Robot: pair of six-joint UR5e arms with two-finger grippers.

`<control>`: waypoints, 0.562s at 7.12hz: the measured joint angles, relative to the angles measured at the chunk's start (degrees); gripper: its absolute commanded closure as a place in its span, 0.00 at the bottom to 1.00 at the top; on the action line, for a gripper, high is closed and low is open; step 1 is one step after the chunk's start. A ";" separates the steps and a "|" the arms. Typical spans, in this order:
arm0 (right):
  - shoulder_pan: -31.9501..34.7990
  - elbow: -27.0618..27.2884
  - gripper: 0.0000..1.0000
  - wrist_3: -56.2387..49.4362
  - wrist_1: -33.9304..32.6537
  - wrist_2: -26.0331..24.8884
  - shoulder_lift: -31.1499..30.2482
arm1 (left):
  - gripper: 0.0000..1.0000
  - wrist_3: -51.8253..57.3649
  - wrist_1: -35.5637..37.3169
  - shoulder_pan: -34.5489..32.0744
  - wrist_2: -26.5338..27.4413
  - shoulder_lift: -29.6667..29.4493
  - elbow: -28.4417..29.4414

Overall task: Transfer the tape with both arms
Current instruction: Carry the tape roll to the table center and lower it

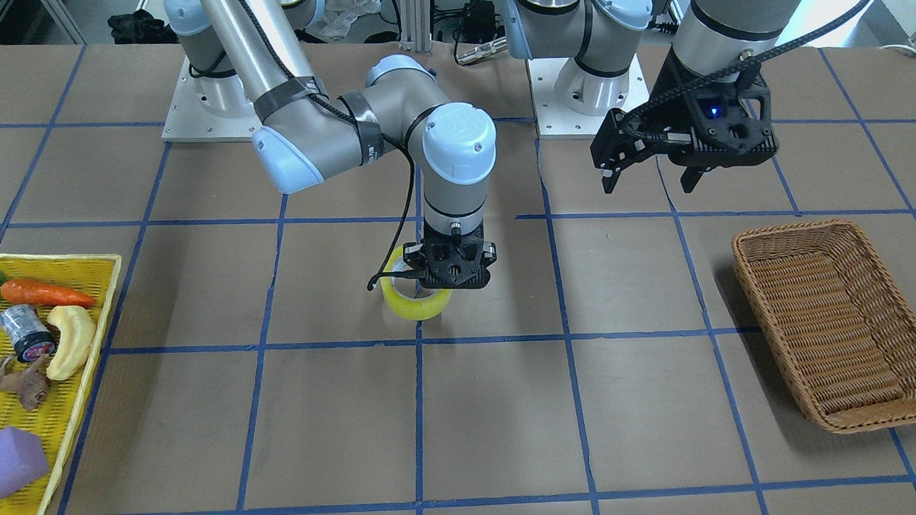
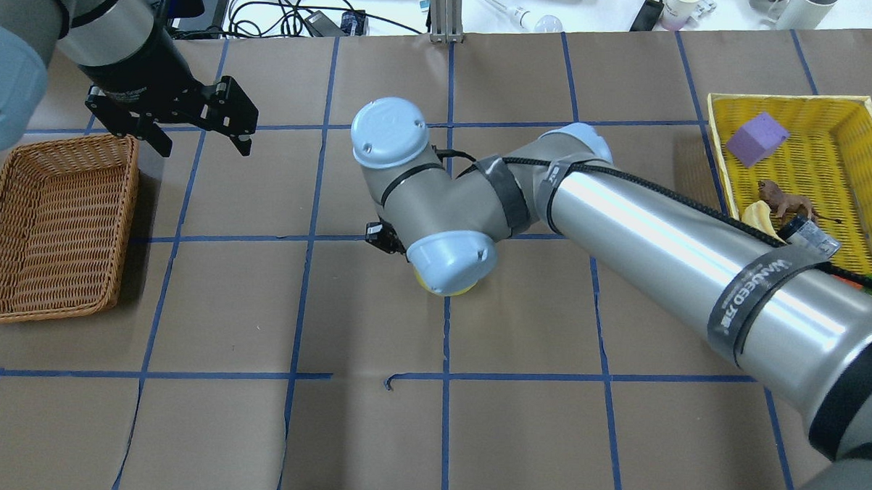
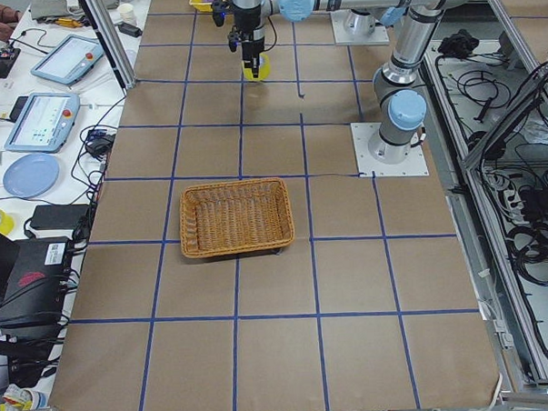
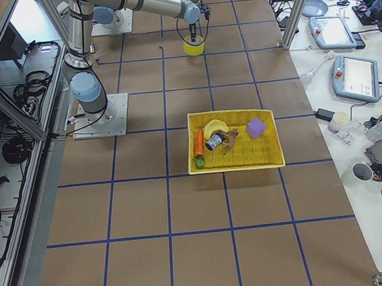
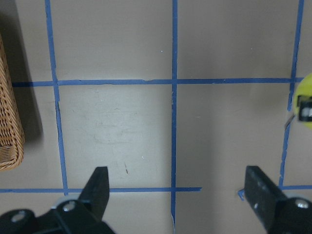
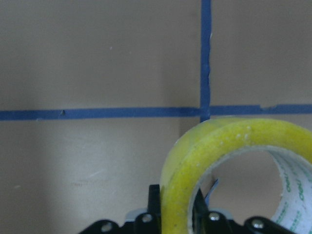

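The tape (image 1: 416, 305), a yellow translucent roll with a white core, is held flat at the table's middle. It also shows in the right wrist view (image 6: 229, 141) and at the right edge of the left wrist view (image 5: 304, 95). My right gripper (image 1: 440, 287) points straight down and is shut on the roll's wall, one finger outside and one inside the ring (image 6: 175, 214). I cannot tell whether the roll touches the table. My left gripper (image 1: 648, 181) hangs open and empty well above the table, to the robot's left of the tape (image 2: 197, 141), its fingers (image 5: 97, 187) wide apart.
A brown wicker basket (image 1: 833, 320) stands on the robot's left side, just beside the left gripper (image 2: 45, 224). A yellow tray (image 1: 39, 264) on the robot's right holds a carrot, a banana, a grey cylinder, a toy animal and a purple block. Blue tape lines grid the brown table.
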 measured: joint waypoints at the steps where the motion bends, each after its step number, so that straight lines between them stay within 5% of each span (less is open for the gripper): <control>1: 1.42 3.93 1.00 1.16 -1.57 -1.20 -2.13 | 0.00 0.00 0.01 -0.01 -0.03 0.00 0.00; 3: 3.20 10.68 1.00 2.03 -5.47 -2.46 -6.16 | 0.00 0.00 0.01 -0.02 -0.06 0.00 0.02; 4: 3.51 12.76 0.44 2.13 -8.40 -2.39 -6.68 | 0.00 0.00 0.01 -0.02 -0.07 0.00 0.04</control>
